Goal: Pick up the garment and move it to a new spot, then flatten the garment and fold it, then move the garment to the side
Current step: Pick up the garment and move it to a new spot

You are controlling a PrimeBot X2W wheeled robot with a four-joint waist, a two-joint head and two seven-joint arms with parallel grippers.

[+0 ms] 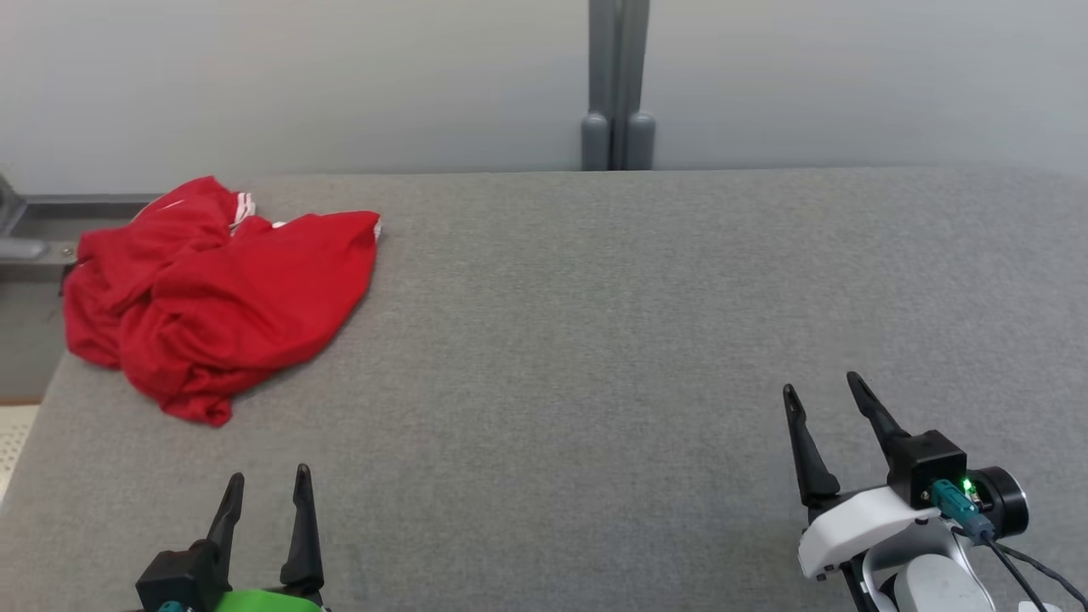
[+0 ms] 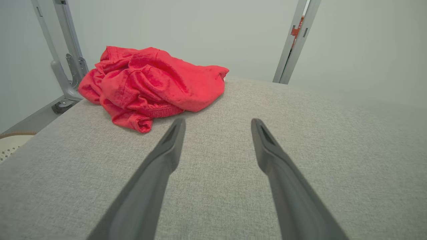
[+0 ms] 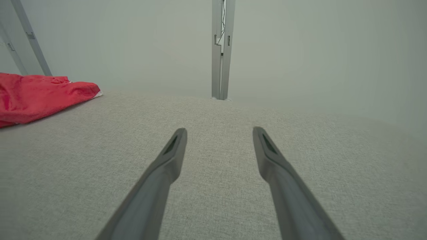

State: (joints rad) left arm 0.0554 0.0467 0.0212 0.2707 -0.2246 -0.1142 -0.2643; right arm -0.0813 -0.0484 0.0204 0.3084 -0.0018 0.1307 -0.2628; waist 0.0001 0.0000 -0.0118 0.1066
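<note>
Two hands rest low in the head view, both spread wide and empty: left hand (image 1: 269, 473) at lower left, right hand (image 1: 822, 382) at lower right. One crumpled red garment (image 1: 221, 297) lies at the upper left of the grey worktop (image 1: 595, 340), well apart from both.

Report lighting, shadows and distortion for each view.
Head view: soft, even light, no glare; the red garment casts only a thin shadow along its near edge. Left wrist view: the grey frame posts lean apart, a wide-angle effect. Right wrist view: pale, hazy wall.
</note>
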